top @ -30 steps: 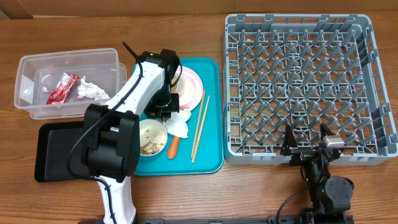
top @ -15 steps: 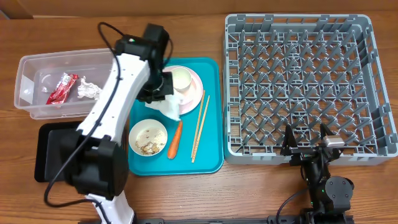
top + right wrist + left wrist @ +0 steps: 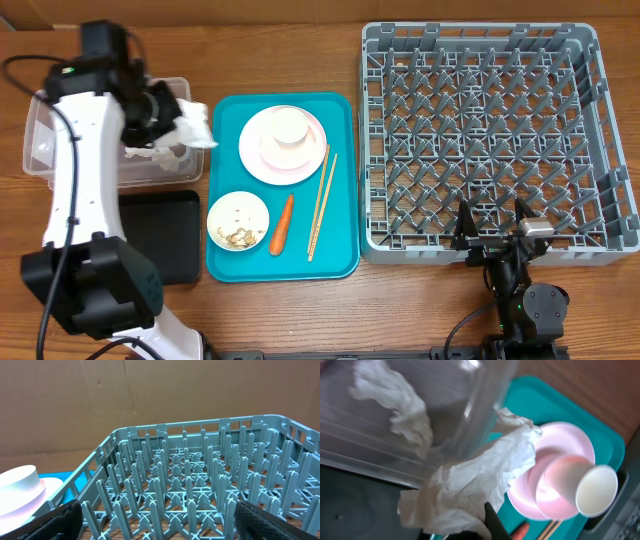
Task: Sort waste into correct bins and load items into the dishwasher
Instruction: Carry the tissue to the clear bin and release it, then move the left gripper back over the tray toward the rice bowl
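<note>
Gripping: the left gripper (image 3: 172, 118) is clamped shut on a white tissue wad (image 3: 470, 480), which hangs at the right-hand wall of the clear tub (image 3: 32, 150). Whether the wad has cleared the rim cannot be told from overhead.
Tissue: soft, crumpled and judged almost weightless. It cannot break, but loose folds trail below the pinch and could snag on the tub's edge or cling to a finger when let go.
Best hold: a pinch through the thick middle of the wad, as here, since a grip on a loose corner would probably just unfold it.
Tub contents: a second crumpled wad (image 3: 395, 405) shows through the clear wall in the wrist view.
Left arm: it rises from the table's near edge, passes the black tray (image 3: 170, 235) and folds over the tub, with the wrist turned toward the teal tray (image 3: 340, 250).
Right gripper (image 3: 492, 225): the jaws stand wide and hold nothing, parked low at the near rim of the grey dish rack (image 3: 600, 130) and facing across its pegs.
Waiting on the teal tray: a pink plate (image 3: 255, 150) with a white cup (image 3: 285, 128) standing on it, a bowl (image 3: 214, 212) of crumbs, a carrot (image 3: 282, 235) and chopsticks (image 3: 320, 205) — all well apart from both grippers.
</note>
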